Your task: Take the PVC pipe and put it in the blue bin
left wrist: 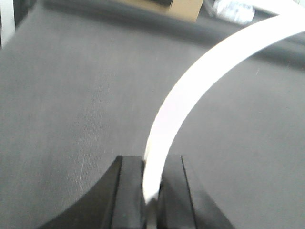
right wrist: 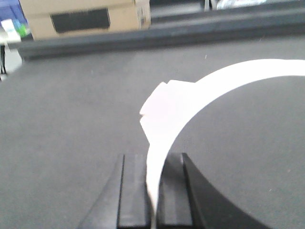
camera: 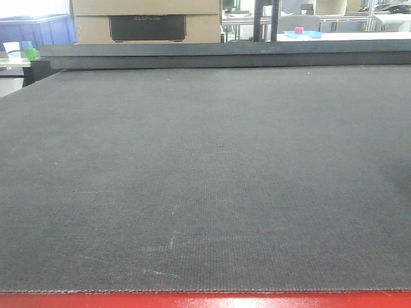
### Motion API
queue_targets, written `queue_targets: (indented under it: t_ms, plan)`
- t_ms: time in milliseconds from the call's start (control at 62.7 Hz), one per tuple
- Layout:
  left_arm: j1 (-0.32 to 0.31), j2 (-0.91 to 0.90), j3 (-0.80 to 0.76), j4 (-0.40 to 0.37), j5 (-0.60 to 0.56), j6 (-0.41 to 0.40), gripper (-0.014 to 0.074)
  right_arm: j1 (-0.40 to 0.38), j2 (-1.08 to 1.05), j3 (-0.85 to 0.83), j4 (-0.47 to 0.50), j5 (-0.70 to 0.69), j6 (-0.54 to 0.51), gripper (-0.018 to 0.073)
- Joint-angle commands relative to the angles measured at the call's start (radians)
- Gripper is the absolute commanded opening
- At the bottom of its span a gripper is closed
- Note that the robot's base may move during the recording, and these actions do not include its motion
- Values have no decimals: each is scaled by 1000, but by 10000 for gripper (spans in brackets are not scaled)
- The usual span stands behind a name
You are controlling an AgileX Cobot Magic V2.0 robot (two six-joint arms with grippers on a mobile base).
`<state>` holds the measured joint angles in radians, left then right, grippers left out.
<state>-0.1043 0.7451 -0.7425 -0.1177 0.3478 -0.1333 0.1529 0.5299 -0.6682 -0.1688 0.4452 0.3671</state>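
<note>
A white curved PVC pipe (left wrist: 190, 90) arcs up and to the right from between the black fingers of my left gripper (left wrist: 152, 160), which is shut on its end. The right wrist view shows the same kind of white arc (right wrist: 224, 76), with a blocky white part at its bend. My right gripper (right wrist: 155, 157) is shut on its lower end. Both hang above the dark grey mat (left wrist: 71, 105). A blue bin (camera: 38, 29) stands far back left, beyond the table. The front view shows neither gripper nor the pipe.
A cardboard box (camera: 148, 22) with a dark panel stands behind the raised dark ledge (camera: 225, 54) at the back of the mat. A small blue tray (camera: 303, 33) lies on a far table. A red edge (camera: 205, 300) runs along the front.
</note>
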Motion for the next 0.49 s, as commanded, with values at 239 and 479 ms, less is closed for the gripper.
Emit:
queue_targets:
  t_ms: [239, 479]
  plan:
    - [1, -121, 2, 32, -82, -1, -111, -1, -179, 0, -39, -6, -152, -162]
    - [1, -122, 2, 61, -82, -1, -111, -1, -186, 0, -39, -11, -152, -162]
